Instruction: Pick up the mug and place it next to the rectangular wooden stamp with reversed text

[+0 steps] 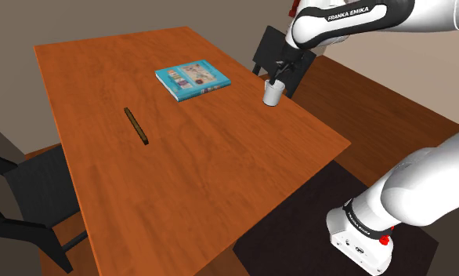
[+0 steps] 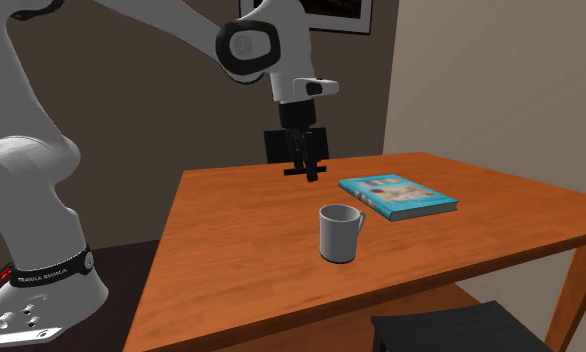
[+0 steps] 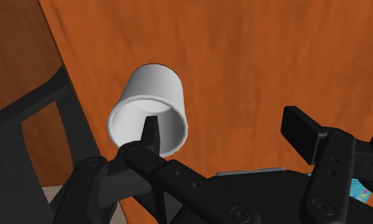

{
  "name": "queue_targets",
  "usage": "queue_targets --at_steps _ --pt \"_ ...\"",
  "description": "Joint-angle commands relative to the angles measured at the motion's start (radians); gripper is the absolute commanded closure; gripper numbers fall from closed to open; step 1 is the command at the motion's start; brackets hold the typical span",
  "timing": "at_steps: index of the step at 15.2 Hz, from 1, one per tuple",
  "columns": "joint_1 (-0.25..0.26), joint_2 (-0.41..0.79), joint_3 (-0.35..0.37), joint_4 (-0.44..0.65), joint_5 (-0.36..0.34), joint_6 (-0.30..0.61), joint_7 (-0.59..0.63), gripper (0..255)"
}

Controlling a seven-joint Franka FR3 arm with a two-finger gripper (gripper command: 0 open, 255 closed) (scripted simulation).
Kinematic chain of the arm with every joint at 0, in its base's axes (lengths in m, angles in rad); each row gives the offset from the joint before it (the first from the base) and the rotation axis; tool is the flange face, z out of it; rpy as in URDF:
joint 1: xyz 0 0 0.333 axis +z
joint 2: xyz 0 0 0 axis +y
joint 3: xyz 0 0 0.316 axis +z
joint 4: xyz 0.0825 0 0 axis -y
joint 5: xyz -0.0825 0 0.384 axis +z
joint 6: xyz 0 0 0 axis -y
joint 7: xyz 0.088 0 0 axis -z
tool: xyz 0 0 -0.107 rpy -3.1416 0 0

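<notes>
Shoulder view: plain white mug [image 1: 273,92] on orange-brown wooden surface [image 1: 204,172], far right edge, well apart from slim brown stamp [image 1: 136,125]. Second exterior view: black hand [image 2: 309,172] hovering above mug [image 2: 339,233]. Wrist view: hand [image 3: 222,121] spread open, gripping nothing. Pickup and placement apparently both left.

The table [image 1: 212,180] has lots of bare room all around the stamp [image 1: 136,125]. The book [image 1: 192,79] lies near the way from the mug [image 1: 272,93]. A chair [image 1: 267,49] stands just behind the mug.

Qty: 1 table [image 1: 220,176], 1 mug [image 1: 272,92], 1 book [image 1: 192,80], 1 stamp [image 1: 136,125], 2 chairs [image 1: 34,192], 1 arm [image 1: 353,23].
</notes>
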Motion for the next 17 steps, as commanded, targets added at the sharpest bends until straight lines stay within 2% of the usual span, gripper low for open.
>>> queue_targets --at_steps 1,5,13,17 --pt "-0.004 0.069 -0.009 0.018 0.002 0.049 -0.024 0" --pt "-0.016 0.219 -0.019 0.105 0.015 0.107 -0.069 0" --pt "-0.022 0.293 -0.017 0.088 0.029 0.196 -0.08 0" --pt "-0.022 0.293 -0.017 0.088 0.029 0.196 -0.08 0"
